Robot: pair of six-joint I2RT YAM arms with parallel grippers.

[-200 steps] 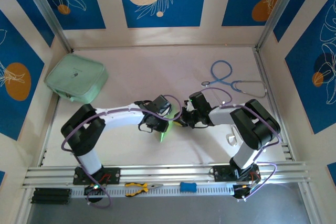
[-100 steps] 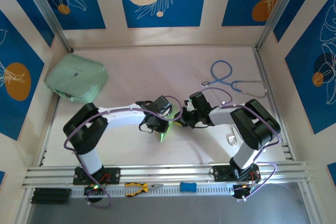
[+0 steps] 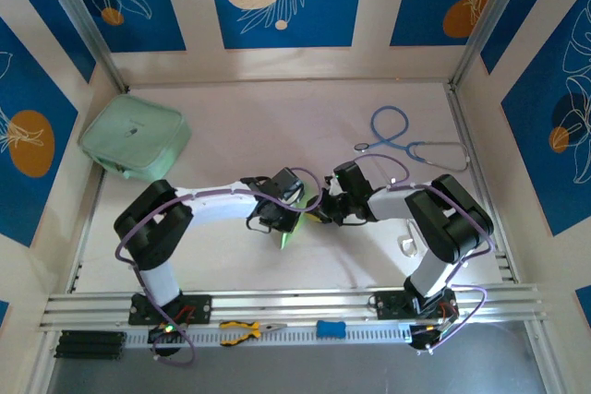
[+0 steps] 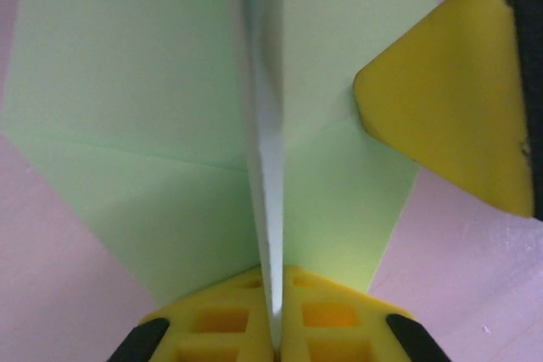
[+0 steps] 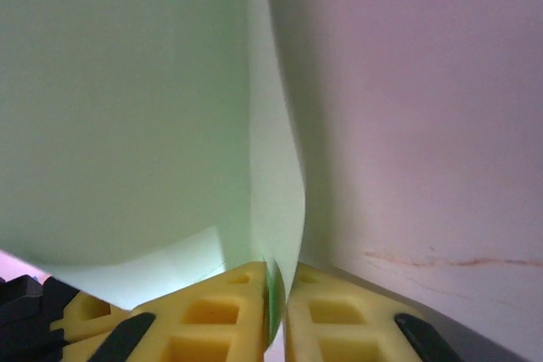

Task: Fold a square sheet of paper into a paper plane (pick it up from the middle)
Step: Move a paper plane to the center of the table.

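From my left wrist camera, the left gripper (image 4: pixel 274 286) is clamped tight on the raised centre fold of the paper plane (image 4: pixel 144 116). Its two yellow pads meet on the pale ridge. The wings spread flat to both sides just ahead of it, over the pinkish tabletop (image 4: pixel 441 294). Ahead and to the right of this gripper, one yellow finger (image 4: pixel 450 99) of the other arm sits at the edge of the right wing.

In the right wrist camera, the right gripper (image 5: pixel 276 286) has the light-green paper between its pads, which stand very close together. I cannot tell if they really press it.

From above, both grippers stand tip to tip, and the green point of the plane lies just on the near side of the left gripper. Far beyond the left gripper, to its left, lies a mint-green pouch (image 3: pixel 136 138). Beyond the right gripper, to its right, lies a blue and grey stethoscope (image 3: pixel 406 140).
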